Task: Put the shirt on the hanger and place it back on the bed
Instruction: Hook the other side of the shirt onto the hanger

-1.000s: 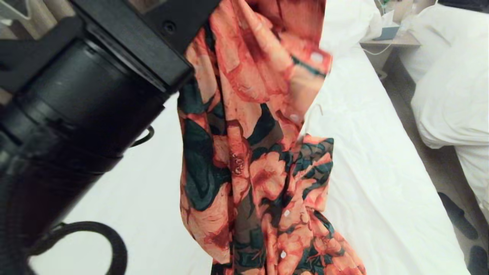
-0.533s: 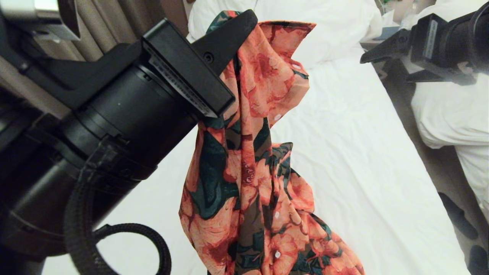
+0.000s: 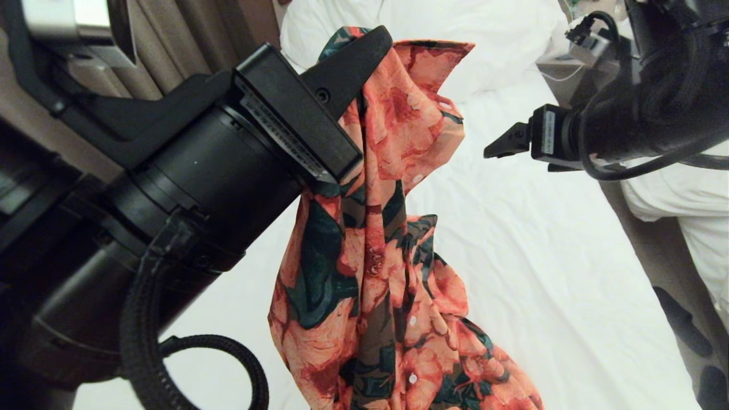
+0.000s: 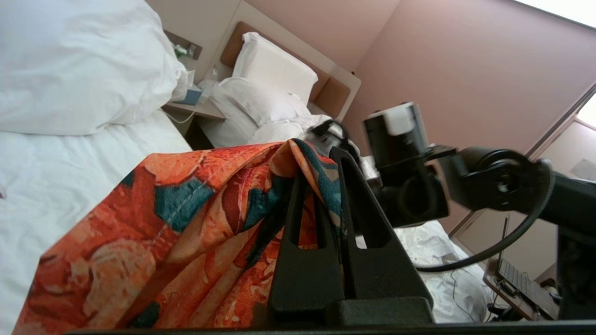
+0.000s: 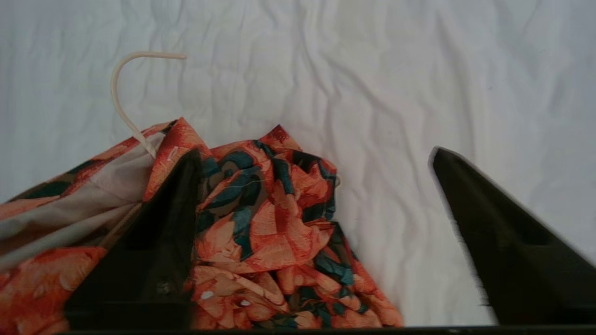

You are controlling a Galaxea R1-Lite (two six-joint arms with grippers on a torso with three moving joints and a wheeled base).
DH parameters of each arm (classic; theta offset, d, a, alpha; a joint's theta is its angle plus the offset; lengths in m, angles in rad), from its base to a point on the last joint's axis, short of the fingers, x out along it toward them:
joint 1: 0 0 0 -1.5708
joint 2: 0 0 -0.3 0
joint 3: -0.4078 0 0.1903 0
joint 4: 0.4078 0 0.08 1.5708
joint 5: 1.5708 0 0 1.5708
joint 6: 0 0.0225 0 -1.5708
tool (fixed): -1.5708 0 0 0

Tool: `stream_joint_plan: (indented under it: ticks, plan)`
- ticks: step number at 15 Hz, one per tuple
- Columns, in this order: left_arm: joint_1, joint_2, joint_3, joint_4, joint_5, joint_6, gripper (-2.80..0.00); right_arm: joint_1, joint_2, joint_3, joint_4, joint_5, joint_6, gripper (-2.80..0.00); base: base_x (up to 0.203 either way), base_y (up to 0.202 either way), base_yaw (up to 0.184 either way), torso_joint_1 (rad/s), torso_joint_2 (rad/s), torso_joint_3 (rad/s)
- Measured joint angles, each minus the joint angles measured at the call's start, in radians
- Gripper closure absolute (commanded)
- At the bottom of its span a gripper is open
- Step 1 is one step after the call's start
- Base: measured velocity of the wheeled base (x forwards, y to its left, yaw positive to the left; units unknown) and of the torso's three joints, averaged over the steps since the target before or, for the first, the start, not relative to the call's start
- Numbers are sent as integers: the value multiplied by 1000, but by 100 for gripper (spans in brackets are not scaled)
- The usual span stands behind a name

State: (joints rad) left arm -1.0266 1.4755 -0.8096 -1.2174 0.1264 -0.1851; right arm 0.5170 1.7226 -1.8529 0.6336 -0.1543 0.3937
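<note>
I have the left pincer (image 3: 364, 51) raised close in front of the head camera, clamped tight on a fold of the shirt (image 3: 393, 273) near its collar. The fabric hangs from that grip in a long bunch, its lower part trailing down to the white sheet of the bed (image 3: 547, 267). From the left wrist camera I see both black fingers (image 4: 358, 204) pressed together with orange and green cloth draped over them.

My right pincer (image 3: 504, 147) reaches in from the right, above the bed and apart from the shirt, with its jaws spread wide and nothing between them. Its wrist camera looks down on the crumpled shirt (image 5: 274, 218) lying on the sheet, and there I can see the hanger (image 5: 123, 93): its thin cream hook curves out of the collar opening beside the pale lining.

A white label sits on the right arm's wrist, but I cannot read its print.
</note>
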Motion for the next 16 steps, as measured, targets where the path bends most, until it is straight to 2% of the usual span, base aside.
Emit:
stream_joint_plan:
  ticks: [3,7,11,14,15,16]
  plan:
    - [0,-3,-1,0,0,0,0,7,39,-6,-5,10,0,0,0,0,0,0,0,0]
    - [0,-8,-2,1,-1,1,0,38,84,-7,-71,78,-1,0,0,0,0,0,0,0]
    - [0,-9,-2,2,0,1,0,102,132,-6,-84,77,-5,0,0,0,0,0,0,0]
    - [0,-11,-2,2,0,1,0,126,168,-7,-105,71,-44,0,0,0,0,0,0,0]
    - [0,-14,-2,2,-1,1,0,131,180,-8,-118,65,-53,-280,0,0,0,0,0,0]
    - [1,-16,-2,3,-1,1,0,133,189,-8,-133,64,-60,-280,0,0,0,0,0,0]
